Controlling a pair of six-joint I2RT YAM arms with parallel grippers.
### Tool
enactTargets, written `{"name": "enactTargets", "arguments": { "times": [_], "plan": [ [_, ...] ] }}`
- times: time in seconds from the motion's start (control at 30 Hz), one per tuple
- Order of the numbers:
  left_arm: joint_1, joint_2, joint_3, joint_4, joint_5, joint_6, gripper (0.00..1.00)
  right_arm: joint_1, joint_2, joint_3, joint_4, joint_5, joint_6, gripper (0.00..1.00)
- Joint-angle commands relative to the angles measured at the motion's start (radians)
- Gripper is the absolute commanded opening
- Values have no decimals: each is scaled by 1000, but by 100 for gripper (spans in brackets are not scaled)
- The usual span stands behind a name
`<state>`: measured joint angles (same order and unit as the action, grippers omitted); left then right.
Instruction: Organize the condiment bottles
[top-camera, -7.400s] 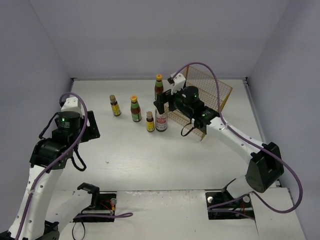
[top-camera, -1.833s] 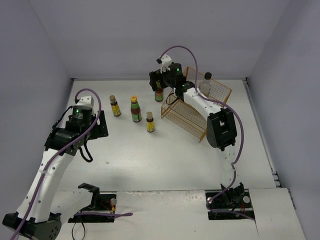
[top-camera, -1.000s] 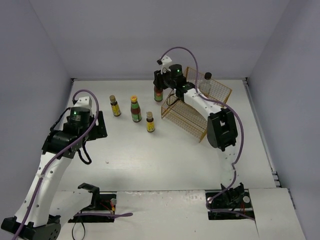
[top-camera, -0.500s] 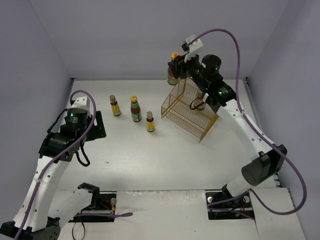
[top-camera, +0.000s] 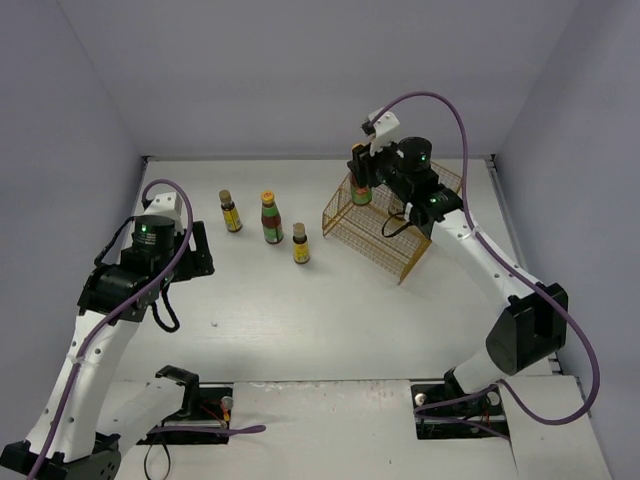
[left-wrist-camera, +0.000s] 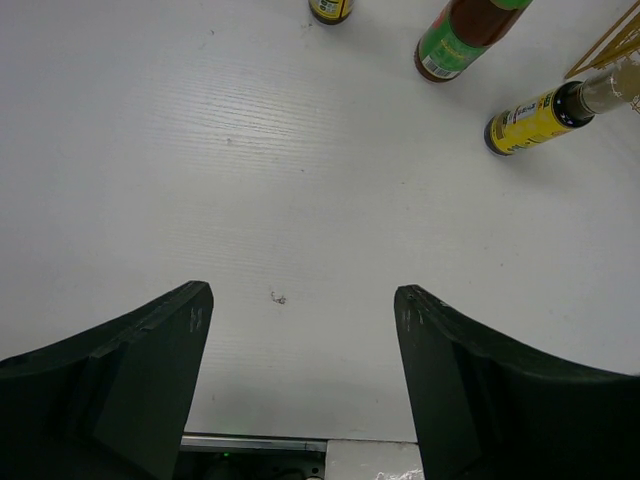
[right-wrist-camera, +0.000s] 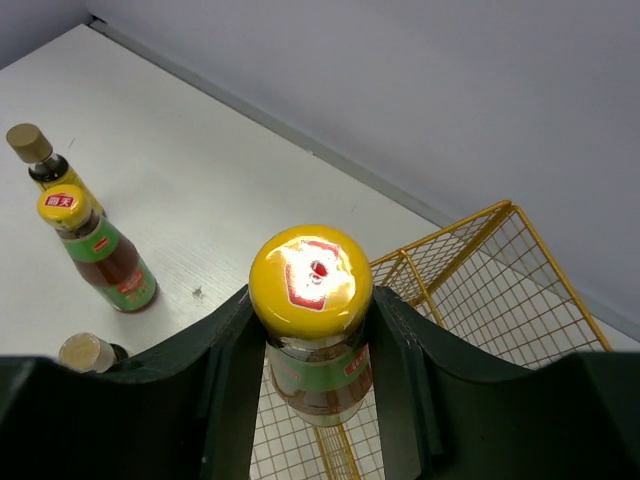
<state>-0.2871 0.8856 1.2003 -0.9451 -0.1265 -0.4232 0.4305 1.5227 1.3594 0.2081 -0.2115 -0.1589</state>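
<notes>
Condiment bottles (top-camera: 271, 218): there are five, one of them in the basket, largely hidden by the right arm. One orange-capped dark bottle (top-camera: 360, 186) is off the table (top-camera: 300, 330), upright in the right claw (right-wrist-camera: 310, 300). The claw's fingers (right-wrist-camera: 225, 380) are closed against either side of the bottle just under its cap. This bottle hangs over the left far corner of the yellow wire basket (top-camera: 385, 235), which sits toward the table's far right corner. Whether the bottle's base touches the wire cannot be told.

Three others stand upright in a loose row left of centre, toward the far edge and apart from one another. They are a second orange-capped dark bottle (right-wrist-camera: 97, 247) and two short yellow-labelled bottles (top-camera: 231, 212) (top-camera: 300, 245), one on either side of it. The nearer short bottle stands just left of the basket.

The left claw (left-wrist-camera: 300, 295) is spread wide over bare table near the left edge, with nothing between its fingers. The row of bottles lies beyond it.
</notes>
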Motion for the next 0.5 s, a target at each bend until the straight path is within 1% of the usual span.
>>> {"name": "enactTargets", "arguments": {
  "times": [0.0,0.23,0.47],
  "plan": [
    [-4,9,61,23,11,0,73,-27,-36,61,237,-14,-8,0],
    [-4,12,51,31,13,-11,73,-75,1,101,241,-48,7,0],
    [-4,23,41,48,7,-14,73,-107,43,78,278,-85,32,0]
  ]
}}
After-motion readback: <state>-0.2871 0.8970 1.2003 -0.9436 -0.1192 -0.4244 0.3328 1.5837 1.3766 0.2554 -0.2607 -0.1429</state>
